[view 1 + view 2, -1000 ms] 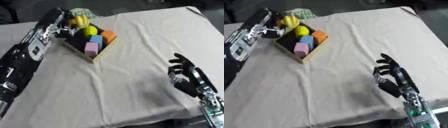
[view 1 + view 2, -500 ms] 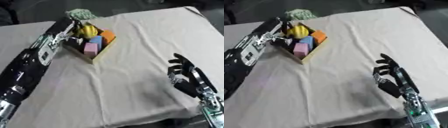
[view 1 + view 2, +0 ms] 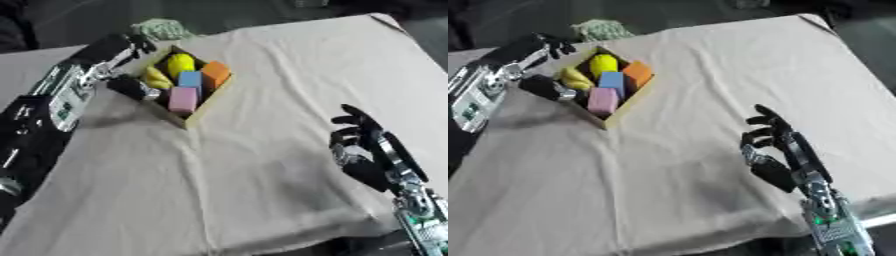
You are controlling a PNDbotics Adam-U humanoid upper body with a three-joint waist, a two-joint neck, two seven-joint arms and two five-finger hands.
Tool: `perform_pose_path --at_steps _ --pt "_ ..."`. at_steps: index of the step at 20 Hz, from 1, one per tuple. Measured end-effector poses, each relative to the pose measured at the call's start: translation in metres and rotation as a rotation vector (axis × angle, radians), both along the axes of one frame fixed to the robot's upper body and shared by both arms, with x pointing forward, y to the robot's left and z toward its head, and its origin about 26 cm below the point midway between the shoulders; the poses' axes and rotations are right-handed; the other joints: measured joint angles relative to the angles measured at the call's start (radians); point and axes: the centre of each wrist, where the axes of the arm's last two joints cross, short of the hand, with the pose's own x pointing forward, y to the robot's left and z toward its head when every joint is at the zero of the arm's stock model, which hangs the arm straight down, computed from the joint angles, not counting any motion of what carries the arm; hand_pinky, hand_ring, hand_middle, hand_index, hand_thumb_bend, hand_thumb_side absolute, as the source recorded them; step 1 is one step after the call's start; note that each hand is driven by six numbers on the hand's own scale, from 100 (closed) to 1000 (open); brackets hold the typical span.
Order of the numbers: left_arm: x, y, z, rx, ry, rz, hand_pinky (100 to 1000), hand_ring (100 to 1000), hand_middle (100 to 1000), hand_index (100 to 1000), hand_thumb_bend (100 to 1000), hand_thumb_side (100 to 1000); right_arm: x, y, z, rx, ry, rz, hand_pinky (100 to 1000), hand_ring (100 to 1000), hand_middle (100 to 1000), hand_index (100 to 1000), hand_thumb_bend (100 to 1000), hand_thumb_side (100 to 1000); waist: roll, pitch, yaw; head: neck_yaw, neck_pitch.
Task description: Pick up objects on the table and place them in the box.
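The left hand (image 3: 131,44) hangs over the far left corner of the box (image 3: 203,107), and whether its fingers are spread or curled cannot be told; nothing shows in its grasp. The box lies just below and to the right of that hand, on the cloth-covered table (image 3: 262,150). It is an open wooden tray whose long axis runs on a slant, from the far end by the hand toward the near end pointing down and to the right.

Inside it sits a round yellow-green fruit (image 3: 181,63), with a lobed yellow object beside it, closest to the hand, along the left wall, lying roughly along the box's length. Further from the hand come an orange block (image 3: 214,74), a blue block (image 3: 189,79) and, at the near end, a pink block (image 3: 183,98). A dark part of the left arm crosses the box's left wall and hides some of it.

Beyond the hand, at the table's far edge, lies a green crumpled thing (image 3: 160,29).

The right hand (image 3: 773,145) rests well apart from the box, toward the lower right, fingers bent toward the thumb, holding nothing.
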Motion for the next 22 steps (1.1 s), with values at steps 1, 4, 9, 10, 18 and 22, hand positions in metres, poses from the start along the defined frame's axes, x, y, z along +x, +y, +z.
perform_pose_path --at_steps 1,4,9,10,18,22 --pt "-0.003 0.002 0.005 -0.009 -0.011 -0.004 736 737 749 863 661 508 0.0 0.0 0.0 -0.002 0.001 -0.001 657 731 787 984 100 368 0.002 -0.002 0.004 -0.002 0.0" --pt "-0.015 0.01 0.019 -0.046 -0.049 -0.011 710 717 725 846 619 502 0.0 -0.001 -0.001 -0.007 0.002 -0.003 657 731 787 984 100 368 0.004 -0.005 0.014 -0.006 0.0" --pt "-0.04 0.023 0.03 -0.17 -0.12 -0.008 661 690 682 812 563 481 0.0 -0.001 -0.001 -0.01 0.001 -0.005 655 728 785 984 100 363 0.012 -0.01 0.035 -0.008 0.0" --pt "-0.047 0.026 0.028 -0.212 -0.13 -0.008 647 685 673 803 543 467 0.0 -0.002 -0.001 -0.011 0.0 -0.007 654 727 784 984 100 365 0.013 -0.01 0.043 -0.008 0.0" --pt "-0.114 0.047 -0.006 -0.647 -0.162 0.045 582 659 633 765 460 400 -0.002 -0.008 -0.002 0.011 -0.02 -0.049 637 700 762 971 100 404 0.01 -0.016 0.121 -0.004 0.0" --pt "-0.139 0.044 -0.026 -0.838 -0.188 0.083 578 663 634 763 445 398 -0.004 -0.01 -0.001 0.053 -0.039 -0.077 635 699 760 967 100 434 0.003 -0.016 0.151 0.003 0.0"
